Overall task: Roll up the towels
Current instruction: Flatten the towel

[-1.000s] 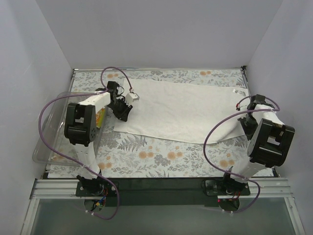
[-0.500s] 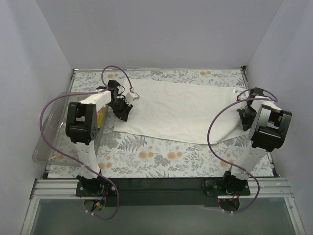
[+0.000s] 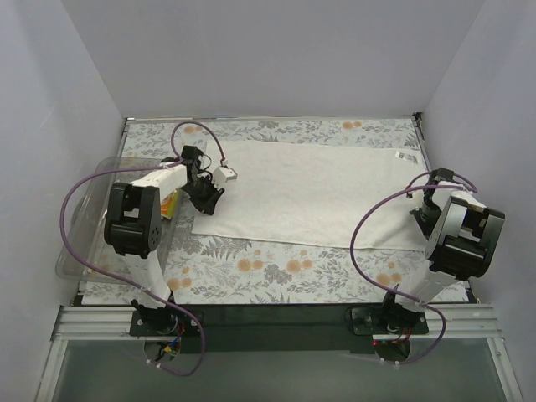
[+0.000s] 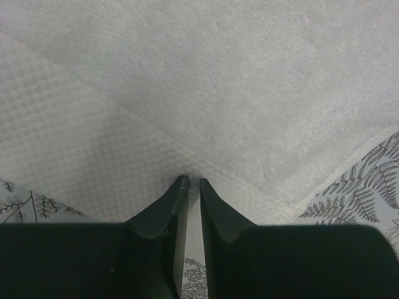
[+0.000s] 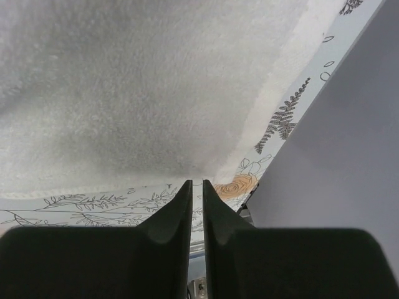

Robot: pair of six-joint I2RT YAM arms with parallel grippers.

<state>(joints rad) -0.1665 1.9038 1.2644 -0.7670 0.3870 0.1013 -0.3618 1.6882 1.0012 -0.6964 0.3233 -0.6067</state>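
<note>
The right claw point(image 5: 196, 187) pinches an edge of the white towel point(image 5: 137, 81) over the fern-patterned covering point(image 5: 93, 202).

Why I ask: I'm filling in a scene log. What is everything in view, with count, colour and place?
white towel: one, white, spread flat across the middle of the table
tag: one, white, at the towel's far right corner
small printed cloth: one, shows orange-yellow, in the bin, mostly hidden behind the left arm
clear bin: one, transparent, at the table's left edge
table covering: one, grey ferns with orange flowers, under everything
cables: two, purple, one looped on each arm
left gripper: one, black fingers, shut on the towel's left end
right gripper: one, black fingers, shut on the towel's right end, near side
</note>
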